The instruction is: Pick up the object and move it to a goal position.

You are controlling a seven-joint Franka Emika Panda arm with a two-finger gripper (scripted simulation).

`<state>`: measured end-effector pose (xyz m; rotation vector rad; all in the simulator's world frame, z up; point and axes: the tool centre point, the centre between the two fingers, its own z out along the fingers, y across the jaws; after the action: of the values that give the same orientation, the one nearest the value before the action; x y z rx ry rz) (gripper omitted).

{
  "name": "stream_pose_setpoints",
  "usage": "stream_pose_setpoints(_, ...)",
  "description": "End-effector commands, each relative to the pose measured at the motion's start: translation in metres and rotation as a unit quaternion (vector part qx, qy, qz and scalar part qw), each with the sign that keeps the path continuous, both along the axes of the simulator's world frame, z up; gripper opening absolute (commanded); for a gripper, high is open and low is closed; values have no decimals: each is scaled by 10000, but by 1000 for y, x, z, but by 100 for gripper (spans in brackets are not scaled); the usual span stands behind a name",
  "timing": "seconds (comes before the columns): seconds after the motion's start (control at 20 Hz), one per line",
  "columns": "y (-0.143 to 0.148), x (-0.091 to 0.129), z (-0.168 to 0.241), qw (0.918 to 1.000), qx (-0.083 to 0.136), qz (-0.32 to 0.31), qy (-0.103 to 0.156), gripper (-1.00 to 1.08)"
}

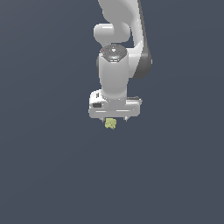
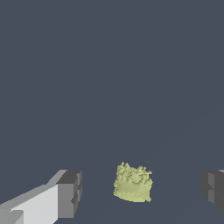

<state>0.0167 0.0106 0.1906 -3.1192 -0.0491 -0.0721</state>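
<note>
The object [image 1: 110, 124] is a small yellow-green lumpy clump lying on the dark grey floor, just below the white gripper [image 1: 114, 119] in the exterior view. In the wrist view the object [image 2: 133, 183] lies between the two dark finger pads, with clear gaps on both sides. One pad [image 2: 70, 194] and the other pad [image 2: 213, 190] stand wide apart, so my gripper [image 2: 141, 192] is open and touches nothing. In the exterior view the fingers are mostly hidden behind the hand.
The white arm [image 1: 118, 48] rises above the gripper toward the top of the exterior view. The dark grey floor [image 1: 52, 166] is plain, with no other objects or marker visible in either view.
</note>
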Motion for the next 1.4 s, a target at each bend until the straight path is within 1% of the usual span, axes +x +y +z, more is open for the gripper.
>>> stream_pose_setpoints(0.0, -1, -3, -5, 10000, -2, -40, 14, 100)
stream_pose_setpoints(0.3, -5, -19, -29, 9996, -16, -265, 67, 100)
stream_pose_setpoints(0.65, -13, -53, -71, 9974, -51, -693, 166, 100)
stream_pose_setpoints(0.9, -17, -72, -91, 9956, -73, -911, 215, 100)
stream_pose_setpoints(1.15, -19, -82, -100, 9945, -85, -1015, 237, 100)
stream_pose_setpoints(1.35, -19, -82, -101, 9946, -85, -1010, 241, 100)
